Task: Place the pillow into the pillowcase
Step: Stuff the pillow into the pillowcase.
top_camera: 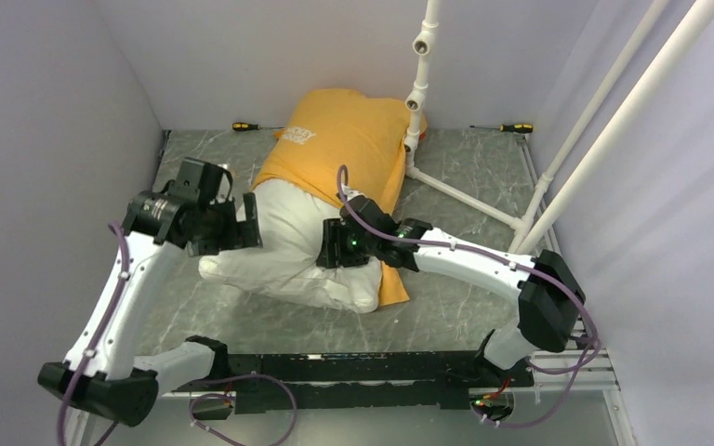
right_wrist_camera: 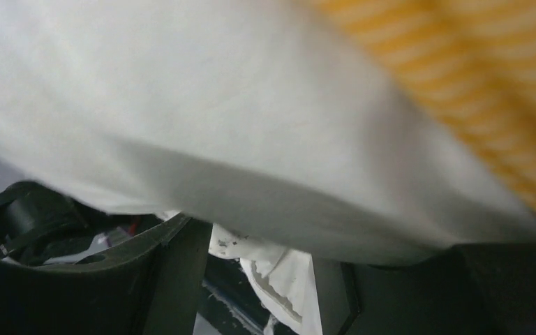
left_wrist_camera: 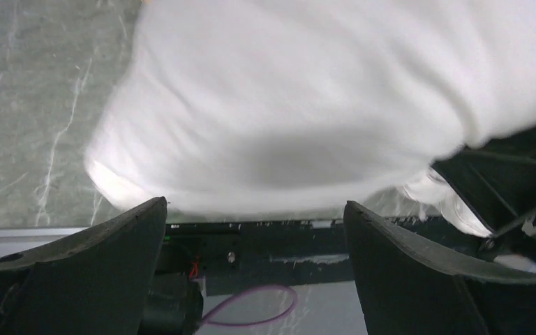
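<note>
A: Closest to the lens is the left gripper (left_wrist_camera: pixel 255 209). What are its jaws doing?
B: They're spread wide with nothing between them. The pillow (left_wrist_camera: pixel 286 105) bulges just beyond the fingertips.
A: Where does the pillow lie overall?
B: On the table (top_camera: pixel 465 307), with its long axis running from the arm bases toward the back wall, leaning a little right. Its far part is inside the pillowcase (top_camera: pixel 344 139), and the near part shows bare white.
A: So the case lies farther out than both tools?
B: Yes. I'd guess the next move pushes away from the bases or draws the hem nearer. The left gripper flanks the pillow's left side. The right gripper (right_wrist_camera: pixel 262 251) presses on its right side by the hem, so it's nearer.
A: Its grip?
B: The jaws are partly narrowed with white cloth between them. I cannot tell if it's pinched.
A: Count?
B: 1 pillow, 1 pillowcase, 2 grippers, 2 screwdrivers (top_camera: pixel 246 125) by the back wall, 1 white pipe frame (top_camera: pixel 418 93).
</note>
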`<state>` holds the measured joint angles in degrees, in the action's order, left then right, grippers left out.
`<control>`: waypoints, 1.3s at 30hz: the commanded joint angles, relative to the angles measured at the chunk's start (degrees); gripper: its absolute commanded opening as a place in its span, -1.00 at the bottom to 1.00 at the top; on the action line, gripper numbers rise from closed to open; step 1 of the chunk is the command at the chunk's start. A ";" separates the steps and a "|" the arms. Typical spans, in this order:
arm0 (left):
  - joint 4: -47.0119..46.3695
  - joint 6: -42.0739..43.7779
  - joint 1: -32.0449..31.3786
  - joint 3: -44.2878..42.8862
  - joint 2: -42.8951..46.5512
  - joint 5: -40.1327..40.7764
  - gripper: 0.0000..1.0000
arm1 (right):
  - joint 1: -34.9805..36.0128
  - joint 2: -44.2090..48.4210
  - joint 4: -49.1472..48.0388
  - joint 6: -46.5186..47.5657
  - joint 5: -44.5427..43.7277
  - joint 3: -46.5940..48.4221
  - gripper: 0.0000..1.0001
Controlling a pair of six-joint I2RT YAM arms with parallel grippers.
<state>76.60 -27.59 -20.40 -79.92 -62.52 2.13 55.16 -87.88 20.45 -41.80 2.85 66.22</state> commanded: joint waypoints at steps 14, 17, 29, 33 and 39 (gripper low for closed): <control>-40.67 7.30 43.30 19.16 -14.68 -49.86 0.99 | -19.58 8.23 11.46 5.19 -13.04 -6.48 0.14; -45.52 7.97 41.90 22.04 -20.12 -53.08 0.97 | -19.65 7.28 11.77 6.05 -11.40 -4.81 0.14; -57.64 4.21 27.50 20.27 -38.65 -43.18 -0.35 | -19.44 13.62 10.92 5.58 1.51 -0.16 0.35; -55.39 5.81 26.83 21.18 -34.72 -44.39 -1.00 | -16.90 20.10 9.72 6.87 5.34 2.76 0.68; -51.36 4.57 26.26 27.39 -17.34 -43.52 -1.00 | -4.33 21.25 7.21 10.03 1.60 10.09 0.86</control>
<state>23.16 -22.59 6.48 -54.52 -92.12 -40.69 43.03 -66.81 32.86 -35.48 6.79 70.35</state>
